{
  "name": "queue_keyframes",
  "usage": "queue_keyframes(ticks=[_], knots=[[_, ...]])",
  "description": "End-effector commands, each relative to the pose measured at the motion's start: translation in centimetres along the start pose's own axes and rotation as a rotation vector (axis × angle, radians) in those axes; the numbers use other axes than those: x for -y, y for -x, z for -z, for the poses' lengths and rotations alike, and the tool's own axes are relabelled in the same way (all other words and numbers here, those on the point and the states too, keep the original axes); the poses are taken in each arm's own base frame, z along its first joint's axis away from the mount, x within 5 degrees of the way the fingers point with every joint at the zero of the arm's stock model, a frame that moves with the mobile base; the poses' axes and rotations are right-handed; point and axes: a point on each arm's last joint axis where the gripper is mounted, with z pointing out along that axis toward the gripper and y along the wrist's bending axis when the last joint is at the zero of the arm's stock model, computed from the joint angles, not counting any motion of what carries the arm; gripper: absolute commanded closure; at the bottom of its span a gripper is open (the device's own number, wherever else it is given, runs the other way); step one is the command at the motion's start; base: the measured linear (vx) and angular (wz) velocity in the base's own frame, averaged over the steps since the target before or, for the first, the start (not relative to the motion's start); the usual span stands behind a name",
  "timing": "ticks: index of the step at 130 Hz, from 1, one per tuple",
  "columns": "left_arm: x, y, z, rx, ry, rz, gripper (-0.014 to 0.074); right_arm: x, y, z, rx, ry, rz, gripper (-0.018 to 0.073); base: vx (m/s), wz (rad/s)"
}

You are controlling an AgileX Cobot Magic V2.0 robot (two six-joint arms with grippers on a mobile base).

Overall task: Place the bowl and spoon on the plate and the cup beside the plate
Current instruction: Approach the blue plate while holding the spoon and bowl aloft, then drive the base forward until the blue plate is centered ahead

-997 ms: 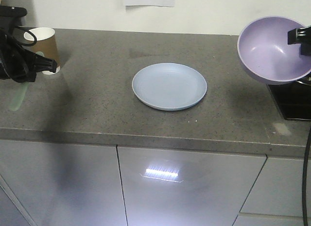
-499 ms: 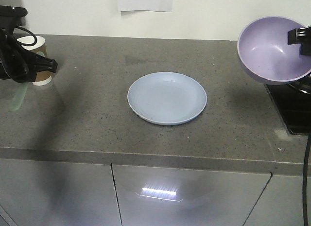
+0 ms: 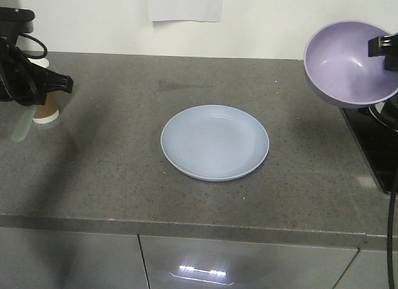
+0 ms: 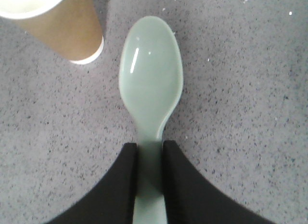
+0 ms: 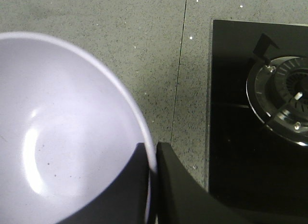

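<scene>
Mid-task: gripping the spoon (image 4: pixel 151 79) by its handle in the left pincer (image 4: pixel 150 154), cup (image 4: pixel 65 29) just beyond its tips; pinching the rim of the bowl (image 5: pixel 57 137) in the right pincer (image 5: pixel 153 156), aloft. Nothing yet set on the plate (image 3: pixel 214 143), low between both pincers; all three placements left to do.

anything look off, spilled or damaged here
Nothing spilled or broken. Only oddity: the bowl hangs tilted in the air, pinched at its rim by the right pincer, with a few dark specks inside. The cup stands upright; the plate lies flat.
</scene>
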Motion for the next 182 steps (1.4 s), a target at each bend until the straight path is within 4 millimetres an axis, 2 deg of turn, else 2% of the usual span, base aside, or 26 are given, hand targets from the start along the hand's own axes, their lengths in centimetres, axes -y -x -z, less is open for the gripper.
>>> queue_keyframes(ticks=[1,182], knots=[[-0.14,0.84,2.59,0.112,-0.009,0.004,0.0604,-0.10,1.29,2.01,0.123,-0.007,0.009,0.0563,0.12,-0.01],[-0.14,0.84,2.59,0.112,-0.009,0.004,0.0604,-0.10,1.29,2.01,0.123,-0.007,0.009,0.0563,0.07,-0.02]])
